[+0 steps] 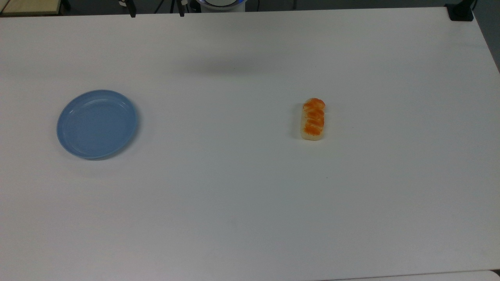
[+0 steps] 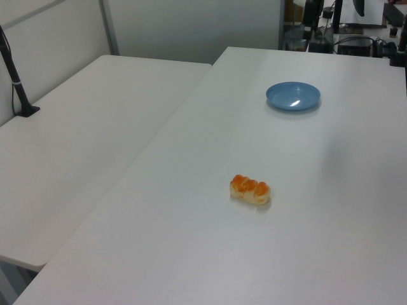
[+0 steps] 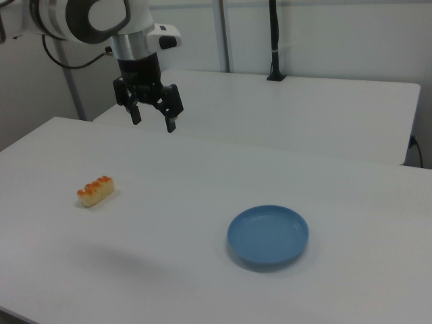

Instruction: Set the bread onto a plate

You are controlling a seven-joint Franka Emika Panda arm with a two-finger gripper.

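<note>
Bread and plate apart on white worktop point(image 1: 234, 195).
Bread point(image 1: 313, 119) centre-right of top view, plate point(image 1: 97, 124) far left; gripper point(image 3: 153, 121) open, empty, upper left of right view.

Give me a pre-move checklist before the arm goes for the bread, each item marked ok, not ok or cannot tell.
1. Gripper open, holding nothing: ok.
2. Bread lying flat on the table, orange top up: ok.
3. Space around the bread free for the fingers: ok.
4. Plate bare and upright: ok.
5. Table between bread and plate free of obstacles: ok.
6. Gripper lined up above the bread: not ok; in the right view it hangs high, off to the bread's right.
</note>
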